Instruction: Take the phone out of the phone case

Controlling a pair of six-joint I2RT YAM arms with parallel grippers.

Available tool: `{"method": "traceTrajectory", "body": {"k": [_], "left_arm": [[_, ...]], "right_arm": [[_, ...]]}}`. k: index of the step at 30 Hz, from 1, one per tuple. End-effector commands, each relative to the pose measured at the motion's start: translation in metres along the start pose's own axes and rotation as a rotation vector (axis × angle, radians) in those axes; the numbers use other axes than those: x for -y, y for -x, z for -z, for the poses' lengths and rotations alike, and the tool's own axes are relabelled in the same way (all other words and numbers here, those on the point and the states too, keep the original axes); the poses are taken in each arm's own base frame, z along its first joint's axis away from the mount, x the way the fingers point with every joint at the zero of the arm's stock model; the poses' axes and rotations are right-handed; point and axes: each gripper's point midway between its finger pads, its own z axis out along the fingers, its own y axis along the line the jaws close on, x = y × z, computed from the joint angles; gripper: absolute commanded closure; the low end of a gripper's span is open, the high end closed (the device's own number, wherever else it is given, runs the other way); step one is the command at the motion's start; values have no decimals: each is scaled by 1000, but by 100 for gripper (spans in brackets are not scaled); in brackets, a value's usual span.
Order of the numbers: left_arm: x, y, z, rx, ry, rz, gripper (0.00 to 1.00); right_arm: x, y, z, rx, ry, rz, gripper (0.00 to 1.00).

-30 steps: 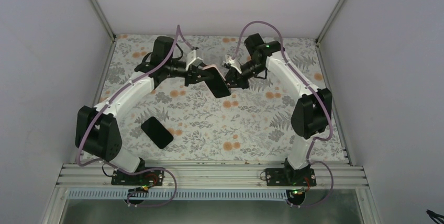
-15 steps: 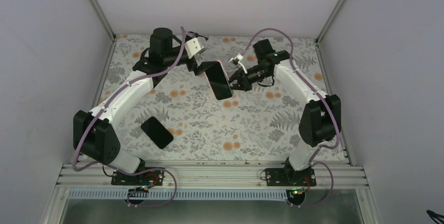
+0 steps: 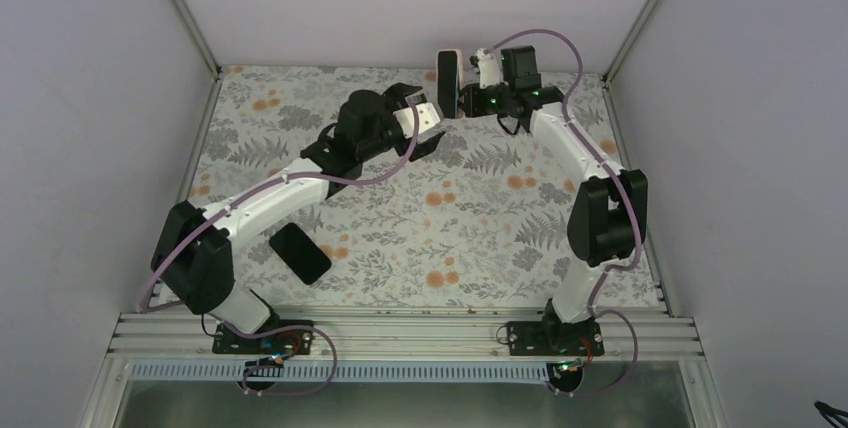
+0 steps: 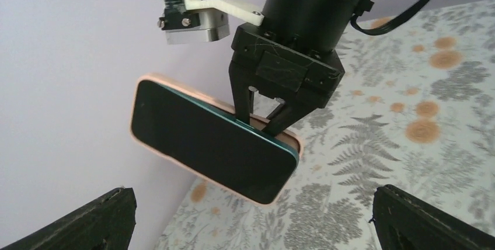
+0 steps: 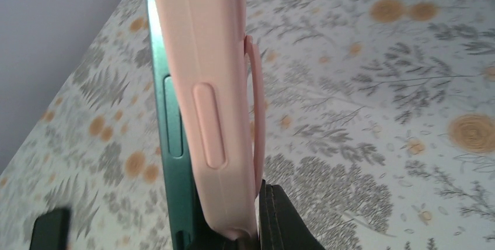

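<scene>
A phone (image 3: 447,83) with a dark screen and teal rim sits in a pink phone case (image 5: 204,86), held in the air near the back wall. My right gripper (image 3: 463,100) is shut on one long edge of the case and phone. In the left wrist view the right arm's black fingers (image 4: 240,103) pinch the cased phone (image 4: 210,145). Along that edge the teal rim (image 5: 160,115) stands proud of the case. My left gripper (image 3: 428,114) is open, just left of and below the phone, touching nothing. Its fingertips (image 4: 87,221) show wide apart at the bottom corners.
A second black phone (image 3: 300,253) lies flat on the floral tabletop (image 3: 470,228) near the left arm's base. Grey walls close in the back and both sides; the held phone is close to the back wall (image 3: 420,8).
The left gripper let go of the cased phone, opened wide and drew back. The right arm swung the phone back toward the wall, turning it upright.
</scene>
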Motion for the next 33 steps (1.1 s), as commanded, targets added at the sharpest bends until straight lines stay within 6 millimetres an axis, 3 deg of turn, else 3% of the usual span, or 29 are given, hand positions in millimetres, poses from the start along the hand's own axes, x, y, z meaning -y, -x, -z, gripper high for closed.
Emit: {"method": "traceTrajectory", "body": {"k": [1,7,13,23,33], "left_arm": [[-16,-5,-14,-4,159,1,0],[-16,-19,-42,-11,229,22,0],[-14,-17,-66,7,278,32,0],[-37,-12,-62,48,473,35,0],[-29,-18,-74,43,462,23,0]], "right_arm": [[16,50,4,158,-91,-90,97],[13,65,1,186,-84,-100,97],[4,81,7,229,-66,-94,97],[4,74,1,225,-51,-104,97],[-7,76,5,233,-19,-106,97]]}}
